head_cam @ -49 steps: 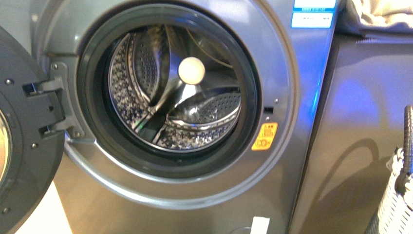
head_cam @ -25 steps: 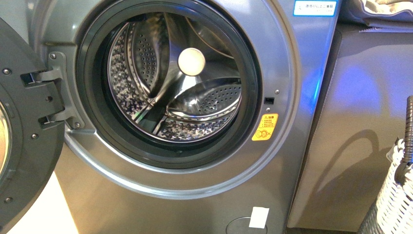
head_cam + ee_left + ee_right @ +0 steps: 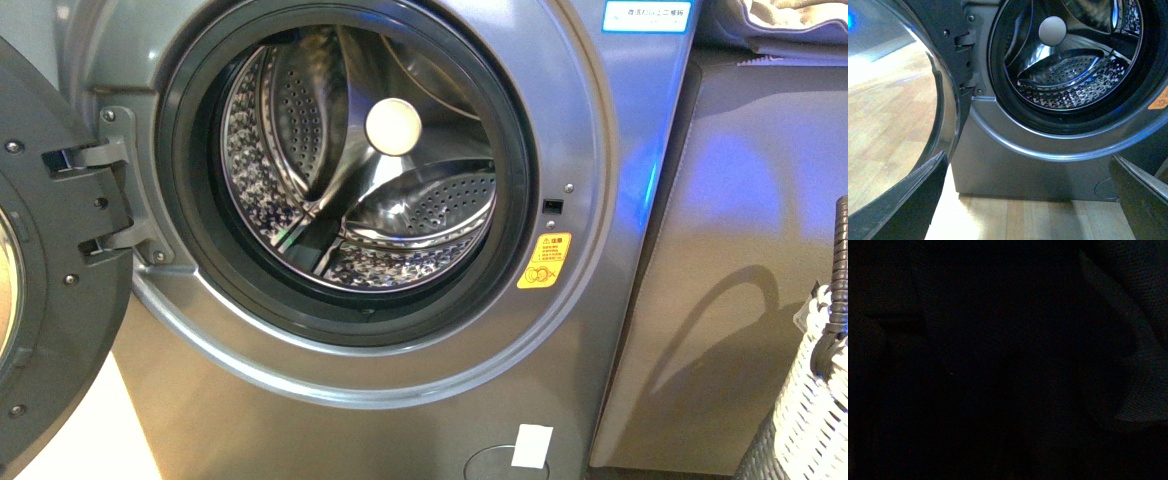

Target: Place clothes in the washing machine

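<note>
Jaws of the left gripper (image 3: pixel 1028 156) stand wide apart with nothing between them. Its two dark fingers (image 3: pixel 908 210) frame the washer (image 3: pixel 600 150) from low down and are clear of it. Whether the right gripper's jaws are apart or together I cannot tell: the right wrist view is dark.

The washer fills most of the front view. Its door (image 3: pixel 60 300) hangs open on the hinge (image 3: pixel 120 200) at the left. Inside the black gasket (image 3: pixel 190 200), the steel drum (image 3: pixel 420 215) shows bare perforated metal and a pale round cap (image 3: pixel 393 127) at its back. An orange sticker (image 3: pixel 544 261) sits just right of the porthole. A blue-white label (image 3: pixel 647 15) is at the panel's top right, and a white tag (image 3: pixel 531 446) is near its foot.

A cabinet (image 3: pixel 730 250) stands just beside the washer on the right, with beige cloth (image 3: pixel 790 15) on top. A white basket (image 3: pixel 815 420) is nearer the camera. Where the clothes lie cannot be told.
</note>
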